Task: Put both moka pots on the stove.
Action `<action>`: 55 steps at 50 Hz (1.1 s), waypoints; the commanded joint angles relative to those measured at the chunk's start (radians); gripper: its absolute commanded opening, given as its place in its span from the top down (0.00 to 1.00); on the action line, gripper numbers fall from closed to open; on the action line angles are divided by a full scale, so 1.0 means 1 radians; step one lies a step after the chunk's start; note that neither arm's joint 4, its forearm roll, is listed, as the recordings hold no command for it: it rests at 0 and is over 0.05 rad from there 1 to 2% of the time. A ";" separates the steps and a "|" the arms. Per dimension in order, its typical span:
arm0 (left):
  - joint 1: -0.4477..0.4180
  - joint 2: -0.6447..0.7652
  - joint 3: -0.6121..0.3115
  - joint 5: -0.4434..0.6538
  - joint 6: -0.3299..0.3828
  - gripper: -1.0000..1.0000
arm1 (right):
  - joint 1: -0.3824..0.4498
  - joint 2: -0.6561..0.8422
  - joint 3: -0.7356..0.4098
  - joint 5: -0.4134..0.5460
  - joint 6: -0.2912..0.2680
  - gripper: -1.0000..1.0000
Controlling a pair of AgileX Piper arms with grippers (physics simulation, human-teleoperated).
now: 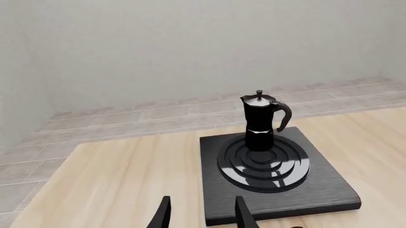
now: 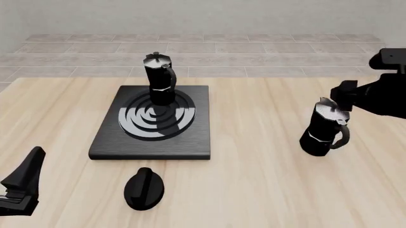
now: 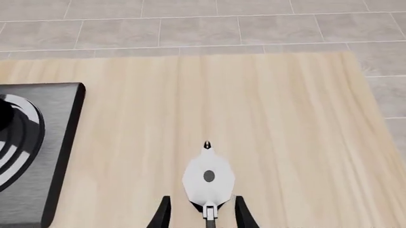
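One glossy black moka pot (image 2: 159, 78) (image 1: 261, 122) stands upright on the far part of the stove (image 2: 190, 137) (image 1: 317, 185), over its ring burner. The second moka pot (image 2: 323, 129) stands on the bare table to the right, away from the stove. From above, the right wrist view shows its silvery lid (image 3: 208, 179). My right gripper (image 2: 341, 100) (image 3: 203, 217) hovers at that pot's top, open, with its fingers either side of the handle. My left gripper (image 2: 22, 183) (image 1: 201, 218) is open and empty near the front left table edge, facing the stove.
A black oval knob with a ridge (image 2: 144, 188) lies on the table just in front of the stove. The wooden table (image 2: 254, 180) ends at a tiled floor and a pale wall beyond. The stove's corner (image 3: 38, 142) shows in the right wrist view.
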 commanded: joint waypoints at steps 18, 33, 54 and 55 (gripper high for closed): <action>0.000 0.001 0.000 0.000 0.002 0.00 | -0.022 0.052 0.087 -0.069 -0.023 0.00; 0.000 -0.002 0.000 0.002 0.004 0.00 | -0.029 0.079 0.109 -0.113 -0.021 0.00; 0.000 -0.002 0.000 0.002 0.007 0.00 | -0.037 0.145 0.143 -0.179 -0.023 0.00; -0.001 -0.003 0.000 0.004 0.008 0.00 | -0.036 0.150 0.144 -0.182 -0.020 0.00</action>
